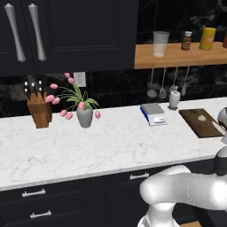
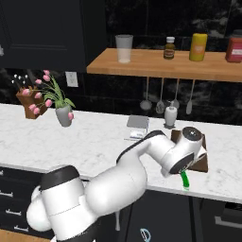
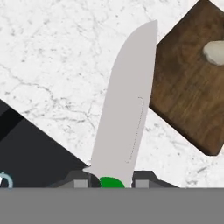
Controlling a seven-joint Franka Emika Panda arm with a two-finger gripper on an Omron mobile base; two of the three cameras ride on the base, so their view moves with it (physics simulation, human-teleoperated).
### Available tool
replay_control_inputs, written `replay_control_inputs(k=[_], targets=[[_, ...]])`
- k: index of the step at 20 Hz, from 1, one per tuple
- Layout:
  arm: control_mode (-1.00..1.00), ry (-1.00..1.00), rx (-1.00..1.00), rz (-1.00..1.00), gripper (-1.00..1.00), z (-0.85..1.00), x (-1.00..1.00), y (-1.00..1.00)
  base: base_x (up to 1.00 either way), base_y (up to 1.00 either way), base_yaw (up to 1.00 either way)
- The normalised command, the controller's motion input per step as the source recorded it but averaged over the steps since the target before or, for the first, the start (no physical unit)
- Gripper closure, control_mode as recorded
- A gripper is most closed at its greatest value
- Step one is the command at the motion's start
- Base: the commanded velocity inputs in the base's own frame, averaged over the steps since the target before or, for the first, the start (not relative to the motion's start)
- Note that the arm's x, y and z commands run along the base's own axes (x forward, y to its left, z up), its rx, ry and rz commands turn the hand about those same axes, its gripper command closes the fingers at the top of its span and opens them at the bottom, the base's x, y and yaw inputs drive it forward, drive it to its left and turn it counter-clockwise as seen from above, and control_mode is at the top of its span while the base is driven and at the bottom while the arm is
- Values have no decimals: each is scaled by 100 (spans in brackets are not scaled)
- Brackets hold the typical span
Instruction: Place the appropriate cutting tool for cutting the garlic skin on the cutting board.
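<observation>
One green-handled knife [image 3: 124,109] clamped in the gripper [image 3: 114,179], its blade over the white marble counter [image 1: 111,142].
Its tip lies just beside the dark wooden cutting board [image 3: 188,87], where the garlic [image 3: 214,51] rests. Behind the board stand a blue-and-white kitchen scale [image 1: 153,114] and a white shaker [image 1: 174,98]; a knife block [image 1: 39,106] and a vase of pink tulips [image 1: 84,113] sit well apart. A wooden shelf [image 2: 160,64] hangs against black walls. The arm bends low over the counter's front edge, by the board's near corner.

Garlic [image 1: 202,118] lies on the cutting board [image 1: 198,124].
</observation>
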Motion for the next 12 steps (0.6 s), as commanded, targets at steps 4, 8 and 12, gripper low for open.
replay_control_inputs(k=[4,8,12], targets=[[-100,12,0,14,100,-10,100,0,0,0,0],[-100,11,0,15,100,-16,99,-9,0,0,0],[-100,7,0,15,100,-28,83,-14,0,0,0]])
